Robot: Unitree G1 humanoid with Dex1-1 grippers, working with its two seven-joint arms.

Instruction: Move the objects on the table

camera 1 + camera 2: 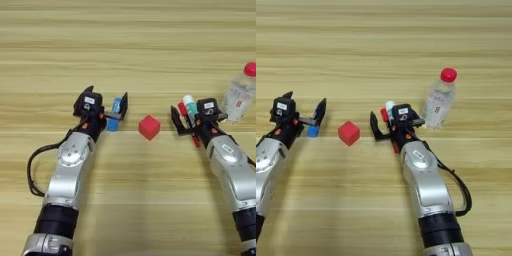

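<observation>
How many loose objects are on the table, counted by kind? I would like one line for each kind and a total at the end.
Cube: 1, the small red cube
Bottle: 1, the clear plastic bottle with red cap
Tubes: 2, the short blue tube and the white-and-green tube
Pen: 1, the thin red pen
Total: 5

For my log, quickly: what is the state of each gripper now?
Left gripper: open, above the blue tube, not closed on it.
Right gripper: open, at the white-and-green tube and the pen.
</observation>
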